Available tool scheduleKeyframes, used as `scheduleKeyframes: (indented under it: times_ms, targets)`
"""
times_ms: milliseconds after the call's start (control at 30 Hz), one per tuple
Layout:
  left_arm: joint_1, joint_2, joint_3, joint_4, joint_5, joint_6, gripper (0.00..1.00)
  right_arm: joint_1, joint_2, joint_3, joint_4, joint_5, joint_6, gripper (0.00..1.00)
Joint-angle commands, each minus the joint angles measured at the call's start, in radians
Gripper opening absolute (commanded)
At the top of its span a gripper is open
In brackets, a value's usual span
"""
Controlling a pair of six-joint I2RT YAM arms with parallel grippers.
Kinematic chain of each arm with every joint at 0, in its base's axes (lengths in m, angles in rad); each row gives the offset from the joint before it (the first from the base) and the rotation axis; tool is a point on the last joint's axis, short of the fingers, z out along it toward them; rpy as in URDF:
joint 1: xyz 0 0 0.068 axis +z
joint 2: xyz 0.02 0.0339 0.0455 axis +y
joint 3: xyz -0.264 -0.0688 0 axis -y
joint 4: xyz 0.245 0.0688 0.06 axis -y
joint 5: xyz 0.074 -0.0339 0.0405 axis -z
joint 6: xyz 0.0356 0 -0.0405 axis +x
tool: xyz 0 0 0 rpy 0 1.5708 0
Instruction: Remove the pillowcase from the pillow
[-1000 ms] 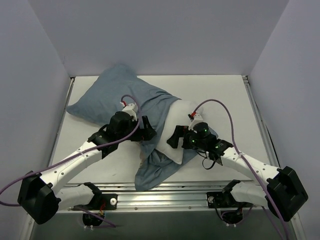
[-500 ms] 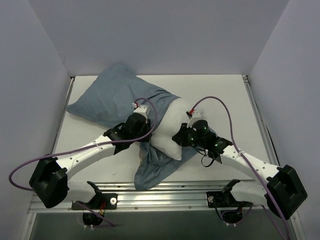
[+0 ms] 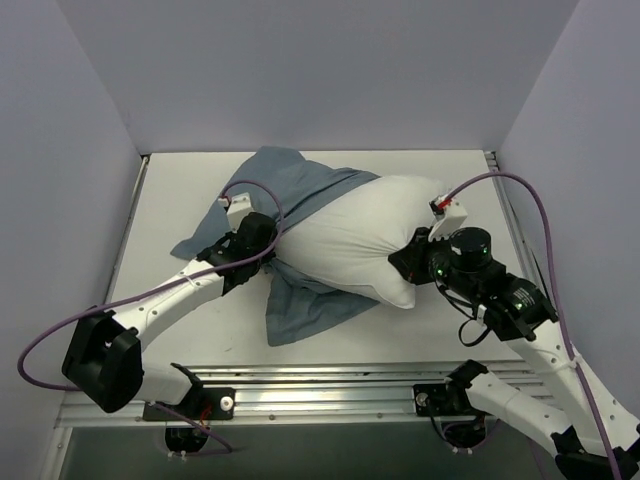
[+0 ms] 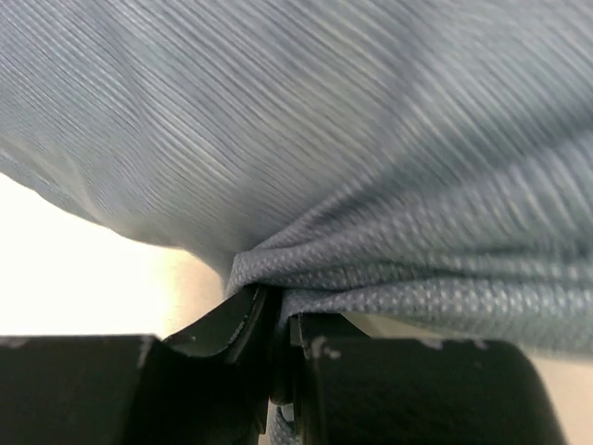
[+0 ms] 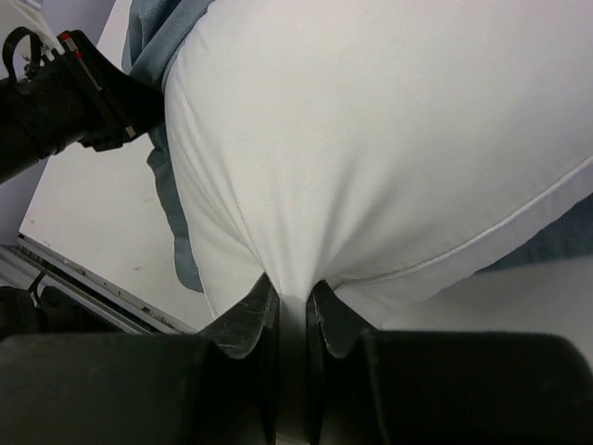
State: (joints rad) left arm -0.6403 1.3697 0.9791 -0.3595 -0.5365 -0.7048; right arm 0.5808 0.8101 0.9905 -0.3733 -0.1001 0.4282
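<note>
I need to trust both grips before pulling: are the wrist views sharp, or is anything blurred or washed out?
Left wrist: pillowcase weave crisp at the left gripper, blurring higher up; table glares pale. Right wrist: pillow evenly lit, seam clear, nothing blown out; right gripper dark, slightly soft.

I log the pillowcase [image 4: 352,120]: blue-grey woven cloth, finely ribbed, matt. The pillow [image 5: 389,139]: smooth white cloth, matt. The table [image 3: 160,190]: matt off-white. The right gripper [image 5: 290,289], fingers [image 5: 243,320]: black plastic, faint sheen.

The left gripper [image 4: 278,301] pinched the pillowcase [image 4: 324,139]; the right gripper [image 5: 289,292] pulled the pillow [image 5: 371,139] mostly out.
</note>
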Motion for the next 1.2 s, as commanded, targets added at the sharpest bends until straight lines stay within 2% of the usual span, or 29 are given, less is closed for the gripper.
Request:
scheduleKeyframes:
  times_ms: [0, 100, 133, 200, 233, 333, 367, 400, 433, 467, 500, 567, 600, 633, 700, 733, 833, 900, 1033, 1167]
  targets:
    - [0.085, 0.054, -0.098, -0.132, -0.186, -0.085, 0.19, -0.039, -0.068, 0.114, -0.088, 0.097, -0.052, 0.00]
    - [0.100, 0.074, -0.134, -0.084, -0.111, -0.114, 0.19, -0.038, -0.071, 0.070, -0.078, -0.018, -0.066, 0.00]
    - [0.097, 0.071, -0.137, -0.066, -0.027, -0.110, 0.21, -0.038, -0.063, 0.047, -0.058, -0.106, -0.072, 0.00]
    - [0.070, 0.027, -0.152, -0.004, 0.061, -0.098, 0.27, -0.038, -0.051, -0.038, -0.039, -0.180, -0.080, 0.00]
    - [0.051, 0.003, -0.154, 0.008, 0.091, -0.084, 0.39, -0.038, -0.034, -0.067, -0.024, -0.209, -0.078, 0.00]
    - [-0.024, -0.110, -0.122, 0.036, 0.187, 0.009, 0.57, -0.038, -0.003, -0.165, -0.012, -0.250, -0.068, 0.02]
    - [-0.042, -0.139, -0.105, 0.036, 0.226, 0.039, 0.71, -0.038, -0.002, -0.199, -0.007, -0.244, -0.063, 0.08]
    - [-0.059, -0.187, -0.085, 0.022, 0.252, 0.065, 0.76, -0.038, -0.003, -0.213, -0.001, -0.248, -0.046, 0.15]
    - [-0.062, -0.202, -0.038, 0.013, 0.285, 0.115, 0.82, -0.038, -0.006, -0.217, 0.010, -0.248, -0.043, 0.32]
    - [-0.062, -0.216, -0.010, 0.004, 0.323, 0.146, 0.86, -0.036, -0.009, -0.219, 0.011, -0.248, -0.040, 0.41]
    - [-0.062, -0.227, 0.024, -0.021, 0.373, 0.195, 0.88, -0.038, -0.009, -0.207, 0.002, -0.224, -0.028, 0.56]
    - [-0.062, -0.219, 0.125, -0.048, 0.411, 0.246, 0.90, -0.038, -0.006, -0.184, -0.013, -0.173, -0.020, 0.68]
    - [-0.064, -0.196, 0.159, -0.065, 0.443, 0.273, 0.90, -0.038, -0.003, -0.170, -0.021, -0.095, -0.017, 0.73]
    - [-0.064, -0.179, 0.193, -0.071, 0.446, 0.330, 0.90, -0.038, 0.001, -0.144, -0.036, -0.048, 0.006, 0.82]
    - [-0.064, -0.109, 0.289, -0.085, 0.445, 0.385, 0.90, -0.044, 0.008, -0.119, -0.047, 0.046, 0.033, 0.90]
    - [-0.064, -0.081, 0.328, -0.093, 0.446, 0.437, 0.90, -0.048, 0.017, -0.095, -0.059, 0.139, 0.050, 0.96]
    - [-0.065, 0.049, 0.481, -0.104, 0.452, 0.525, 0.91, -0.081, 0.044, -0.061, -0.070, 0.255, 0.104, 1.00]
    - [-0.065, 0.156, 0.596, -0.110, 0.470, 0.556, 0.91, -0.105, 0.061, -0.038, -0.067, 0.276, 0.136, 1.00]
    - [-0.073, 0.340, 0.800, -0.140, 0.524, 0.611, 0.91, -0.171, 0.135, -0.032, 0.005, 0.258, 0.187, 1.00]
    - [-0.081, 0.547, 0.993, -0.188, 0.582, 0.636, 0.91, -0.239, 0.205, -0.084, 0.109, 0.174, 0.254, 1.00]
